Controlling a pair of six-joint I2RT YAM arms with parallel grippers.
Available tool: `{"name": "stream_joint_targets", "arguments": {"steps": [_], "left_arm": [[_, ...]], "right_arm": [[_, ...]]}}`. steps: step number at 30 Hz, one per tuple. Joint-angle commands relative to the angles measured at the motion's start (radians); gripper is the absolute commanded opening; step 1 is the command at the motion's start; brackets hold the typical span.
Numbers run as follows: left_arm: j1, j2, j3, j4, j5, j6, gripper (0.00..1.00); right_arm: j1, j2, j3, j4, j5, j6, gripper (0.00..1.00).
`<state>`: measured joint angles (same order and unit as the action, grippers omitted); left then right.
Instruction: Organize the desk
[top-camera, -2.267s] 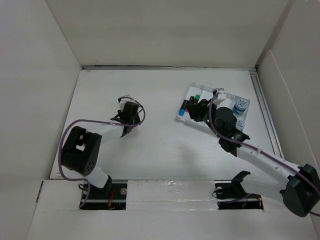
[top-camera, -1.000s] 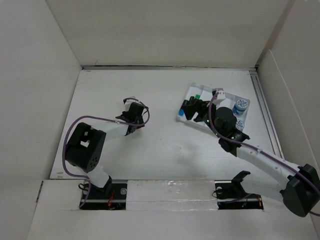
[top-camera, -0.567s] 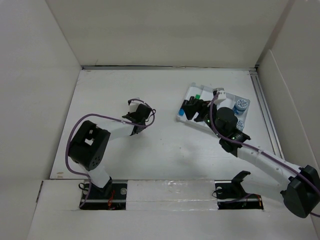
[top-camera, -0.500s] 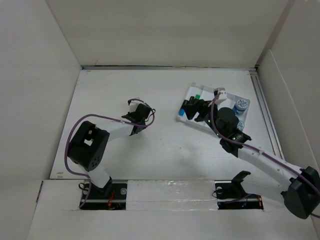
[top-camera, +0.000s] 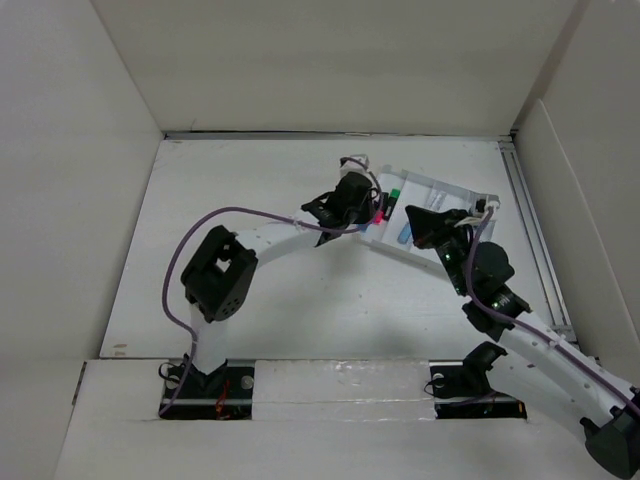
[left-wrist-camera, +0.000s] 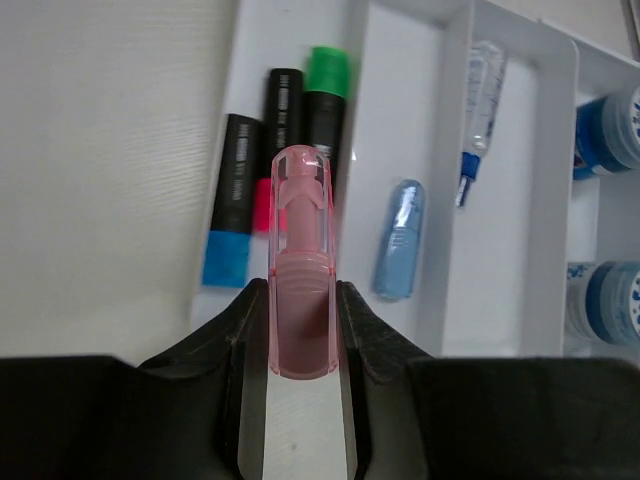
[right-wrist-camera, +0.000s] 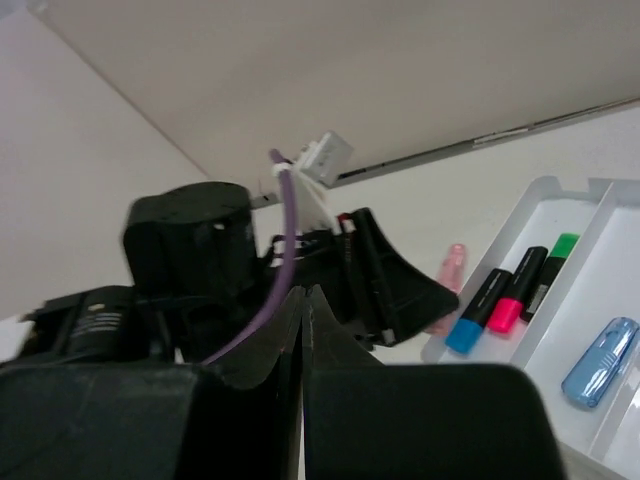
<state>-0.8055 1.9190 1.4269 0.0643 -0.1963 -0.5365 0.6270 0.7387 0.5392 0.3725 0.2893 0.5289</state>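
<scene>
No lettering can be read anywhere. The black highlighter barrels (left-wrist-camera: 240, 165) just ahead of the left gripper (left-wrist-camera: 300, 310) carry faint print, too blurred to make out. The pink translucent pen (left-wrist-camera: 300, 250) clamped in it bears no legible mark. The blue-and-white containers (left-wrist-camera: 608, 130) to its right show only pattern.

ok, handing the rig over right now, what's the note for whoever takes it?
Left gripper: shut on the pink pen, held at the tray's marker compartment, not released.
Right gripper: shut, empty, hovering near the tray.
Done: three markers, a light blue piece and a clear pen lie in the tray on the desk.
Left: set the pink pen down, probably beside the markers.
</scene>
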Motion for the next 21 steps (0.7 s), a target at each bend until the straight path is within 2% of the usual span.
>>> {"name": "stream_joint_targets", "arguments": {"steps": [1, 3, 6, 9, 14, 15, 17, 21], "left_arm": [[-0.012, 0.118, 0.133, 0.006, 0.116, 0.017, 0.04], [-0.012, 0.165, 0.223, 0.005, 0.152, 0.01, 0.05], [-0.012, 0.248, 0.302, -0.001, 0.19, -0.009, 0.07], [-0.012, 0.301, 0.354, -0.001, 0.265, -0.01, 0.09], [-0.012, 0.339, 0.379, -0.004, 0.294, 0.0, 0.18], [-0.012, 0.35, 0.401, -0.023, 0.308, 0.019, 0.24], [-0.012, 0.348, 0.399, -0.024, 0.311, 0.024, 0.27], [-0.012, 0.331, 0.391, -0.006, 0.362, 0.046, 0.27]], "right_arm": [[-0.006, -0.039, -0.01, 0.059, 0.066, 0.01, 0.01], [-0.006, -0.035, -0.008, 0.059, 0.068, 0.01, 0.02], [-0.006, -0.015, 0.007, 0.048, 0.056, 0.008, 0.12], [-0.006, -0.009, 0.004, 0.051, 0.054, 0.011, 0.16], [-0.006, 0.002, 0.01, 0.049, 0.042, 0.008, 0.26], [-0.006, 0.011, 0.004, 0.061, 0.053, 0.011, 0.31], [-0.006, 0.017, 0.005, 0.066, 0.048, 0.011, 0.33], [-0.006, 0.042, 0.016, 0.062, 0.033, 0.006, 0.36]]}}
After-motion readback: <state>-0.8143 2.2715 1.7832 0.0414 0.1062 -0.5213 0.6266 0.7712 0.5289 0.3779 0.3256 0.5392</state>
